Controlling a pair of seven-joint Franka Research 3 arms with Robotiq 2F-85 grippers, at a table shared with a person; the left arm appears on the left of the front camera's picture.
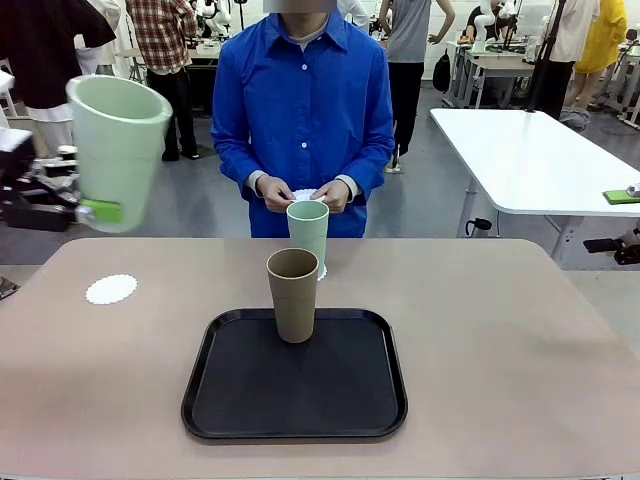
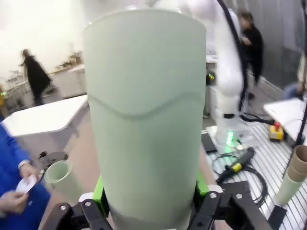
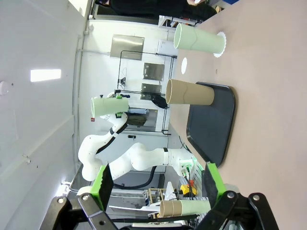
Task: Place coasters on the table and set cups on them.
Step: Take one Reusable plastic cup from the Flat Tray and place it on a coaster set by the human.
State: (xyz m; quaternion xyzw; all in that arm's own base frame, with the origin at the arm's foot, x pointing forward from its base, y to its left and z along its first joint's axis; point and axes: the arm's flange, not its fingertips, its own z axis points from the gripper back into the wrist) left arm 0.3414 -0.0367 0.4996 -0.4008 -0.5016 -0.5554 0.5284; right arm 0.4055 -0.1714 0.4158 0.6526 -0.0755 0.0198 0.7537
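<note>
The left claw (image 1: 100, 212) is clamping a tall mint-green plastic cup (image 1: 116, 150) (near its base) above the beige surface (image 1: 500, 330). The right claw (image 3: 158, 181) is standing apart, empty.

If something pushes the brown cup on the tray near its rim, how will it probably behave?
The brown cup is tall with a narrower base, so it would likely tip. It looks empty, so probably light. Once down, it might roll across the black tray.

Three cups (image 1: 292, 293) (two mint, one brown) besides the stacked ones, three coasters (image 1: 111, 289), one tray (image 1: 300, 400).
</note>
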